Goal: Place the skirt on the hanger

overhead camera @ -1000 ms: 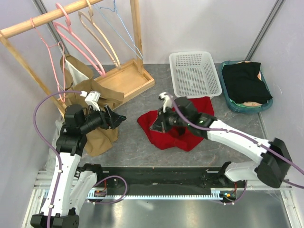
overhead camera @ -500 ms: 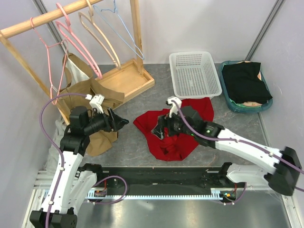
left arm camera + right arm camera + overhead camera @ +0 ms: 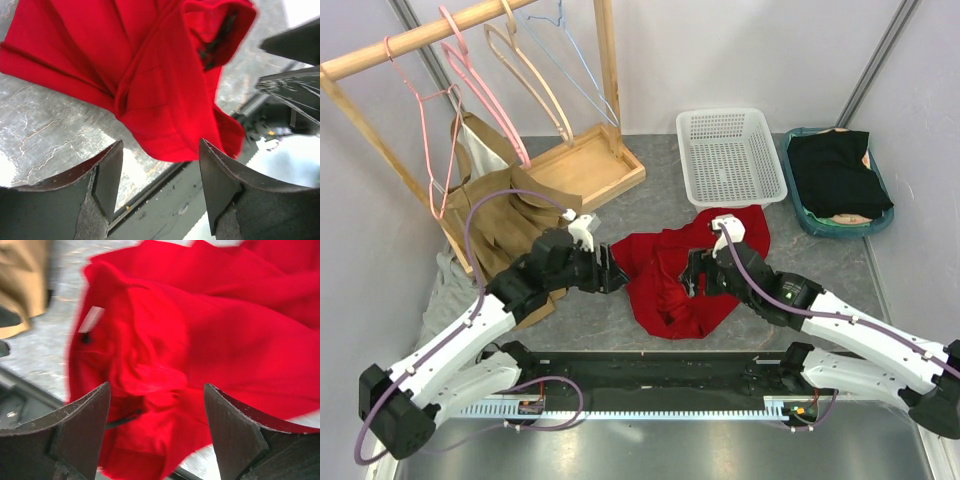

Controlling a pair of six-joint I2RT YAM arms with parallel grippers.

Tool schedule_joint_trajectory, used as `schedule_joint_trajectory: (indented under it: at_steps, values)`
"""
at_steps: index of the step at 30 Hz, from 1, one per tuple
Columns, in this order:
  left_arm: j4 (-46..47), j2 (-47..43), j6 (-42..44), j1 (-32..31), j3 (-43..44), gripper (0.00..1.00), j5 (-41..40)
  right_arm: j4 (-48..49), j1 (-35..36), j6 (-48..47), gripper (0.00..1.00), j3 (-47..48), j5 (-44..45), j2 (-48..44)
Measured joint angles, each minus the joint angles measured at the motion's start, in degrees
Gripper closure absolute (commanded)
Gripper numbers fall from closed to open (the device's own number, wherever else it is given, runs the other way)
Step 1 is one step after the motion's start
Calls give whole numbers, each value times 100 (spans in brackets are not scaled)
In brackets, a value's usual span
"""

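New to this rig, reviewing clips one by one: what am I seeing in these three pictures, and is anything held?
Two robot arms are bolted at the near edge of a table. The wide picture comes from a fixed camera above and behind them. The other two come from a camera on each wrist, so the dark wedges at the bottom are that arm's own fingers. A crumpled red skirt lies on the table between the arms. Further back are a wooden rack with hangers, a white basket, a teal bin of black clothing, and brown fabric at left. The left gripper and right gripper both stand open over the skirt; neither holds anything.
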Motion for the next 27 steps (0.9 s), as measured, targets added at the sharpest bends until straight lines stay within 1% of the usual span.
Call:
schedule_joint_trajectory:
  at_steps: [4, 9, 13, 18, 23, 27]
  values:
    - [245, 317, -205, -669, -9, 33, -750, -286, 0, 188, 21, -175, 407, -90]
    - [522, 715, -424, -1532, 24, 33, -1672, -369, 0, 389, 21, -428, 730, -85]
    - [592, 1088, -581, -2022, 125, 31, -2306, -348, 0, 483, 21, -527, 949, 31]
    - [699, 1370, -675, -2332, 245, 30, -2782, -181, 0, 549, 21, -562, 1172, 291]
    - [896, 1259, -686, -2457, 251, 28, -3014, -24, 0, 669, 21, -625, 1373, 562]
    - [1091, 1088, -686, -2522, 251, 30, -3115, 48, 0, 782, 21, -752, 1482, 627]
